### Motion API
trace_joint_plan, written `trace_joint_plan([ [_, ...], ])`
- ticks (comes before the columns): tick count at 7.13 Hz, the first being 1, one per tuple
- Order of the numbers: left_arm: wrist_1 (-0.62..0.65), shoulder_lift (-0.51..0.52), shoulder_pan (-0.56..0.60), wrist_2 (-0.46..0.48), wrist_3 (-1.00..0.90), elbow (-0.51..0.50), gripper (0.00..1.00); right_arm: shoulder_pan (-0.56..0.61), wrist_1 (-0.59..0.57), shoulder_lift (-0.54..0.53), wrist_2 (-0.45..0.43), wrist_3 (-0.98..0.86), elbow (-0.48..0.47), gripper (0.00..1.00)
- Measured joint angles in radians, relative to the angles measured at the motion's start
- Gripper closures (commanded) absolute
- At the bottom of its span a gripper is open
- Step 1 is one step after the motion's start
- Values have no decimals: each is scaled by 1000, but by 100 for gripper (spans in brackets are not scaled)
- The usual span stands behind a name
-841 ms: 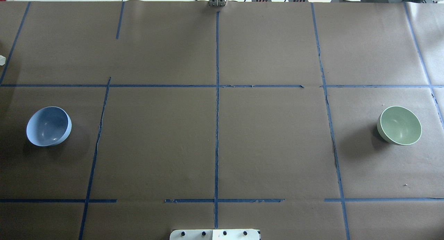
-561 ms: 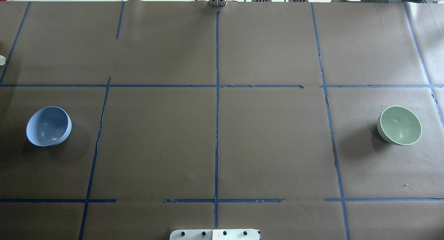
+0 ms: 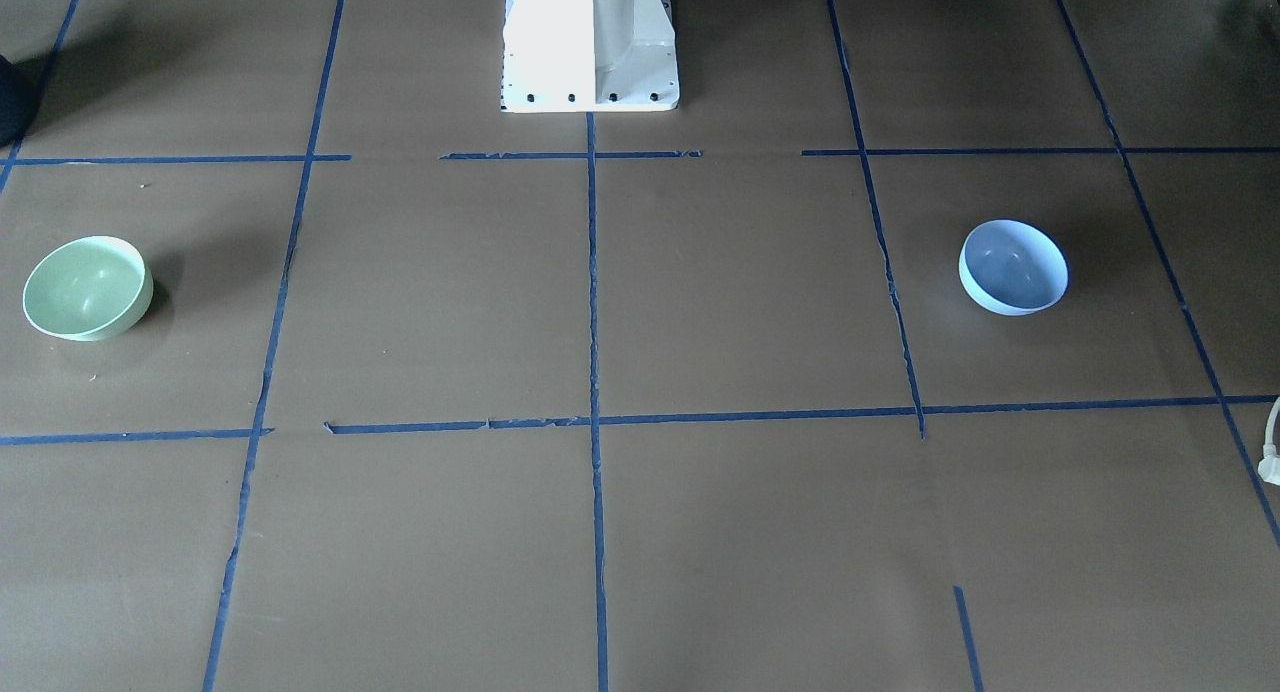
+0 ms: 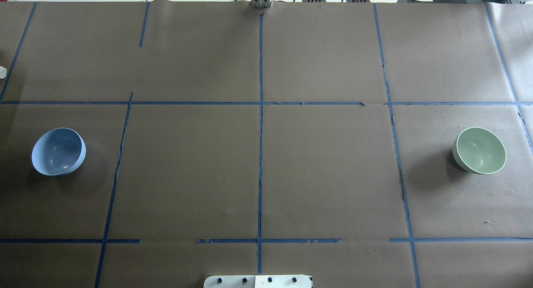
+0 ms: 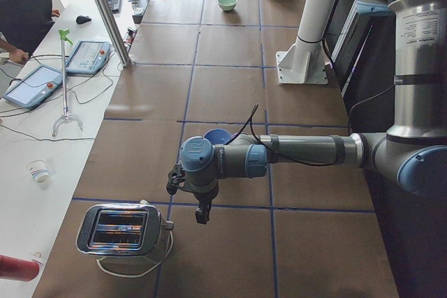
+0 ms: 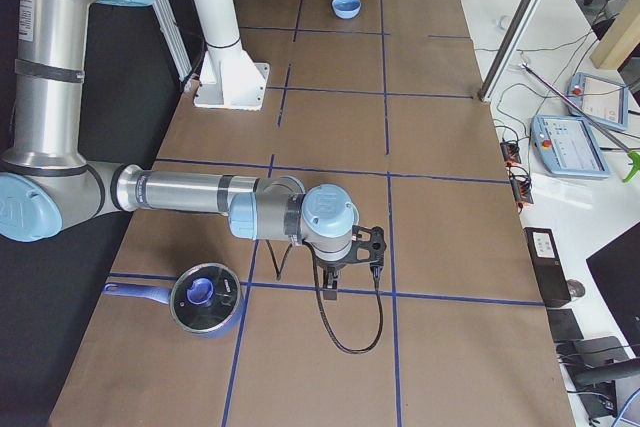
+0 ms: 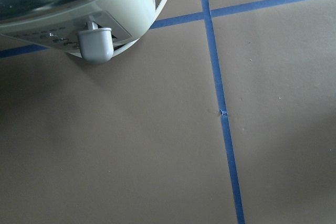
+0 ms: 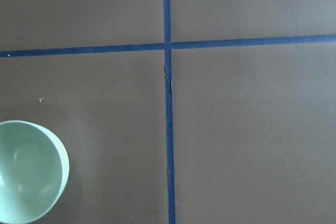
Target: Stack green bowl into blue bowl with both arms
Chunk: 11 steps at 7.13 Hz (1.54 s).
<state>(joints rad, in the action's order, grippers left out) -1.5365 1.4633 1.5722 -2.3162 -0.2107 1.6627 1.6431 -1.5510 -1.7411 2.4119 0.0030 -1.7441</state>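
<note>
The blue bowl (image 4: 58,151) sits upright at the table's left side; it also shows in the front view (image 3: 1013,268) and, partly hidden behind my left arm, in the left side view (image 5: 218,135). The green bowl (image 4: 479,150) sits upright at the far right, also in the front view (image 3: 87,288) and at the lower left of the right wrist view (image 8: 26,174). Both bowls are empty and far apart. My left gripper (image 5: 202,212) hangs above the table beside a toaster. My right gripper (image 6: 330,275) hangs above the table. I cannot tell whether either is open or shut.
A toaster (image 5: 122,232) with its cord stands near the left gripper and shows in the left wrist view (image 7: 79,9). A lidded blue pot (image 6: 205,297) stands near the right arm. The white pedestal (image 3: 590,42) is at the table's middle edge. An operator (image 5: 24,5) sits at a side desk.
</note>
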Motion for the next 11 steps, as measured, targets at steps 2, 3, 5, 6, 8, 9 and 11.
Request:
trace_joint_plan([
  [2, -2, 0, 0, 0, 0, 2, 0, 0, 1, 5, -1, 1, -6, 0],
  [3, -3, 0, 0, -1, 1, 3, 0, 0, 1, 11, -2, 2, -9, 0],
  [5, -7, 2, -2, -10, 16, 14, 0, -1, -1, 29, -4, 1, -12, 0],
  [6, -35, 4, -18, -46, 79, 20, 0, -1, -1, 37, -1, 3, -17, 0],
  [8, -246, 2, -118, -111, 382, 25, 0, -2, 0, 40, -2, 4, -15, 0],
  [9, -387, 0, -196, -118, 585, 23, 0, -2, 0, 40, -1, 4, -13, 0],
  [11, -588, -1, -363, -89, 905, 13, 1, -2, 0, 40, 1, 5, -12, 0],
])
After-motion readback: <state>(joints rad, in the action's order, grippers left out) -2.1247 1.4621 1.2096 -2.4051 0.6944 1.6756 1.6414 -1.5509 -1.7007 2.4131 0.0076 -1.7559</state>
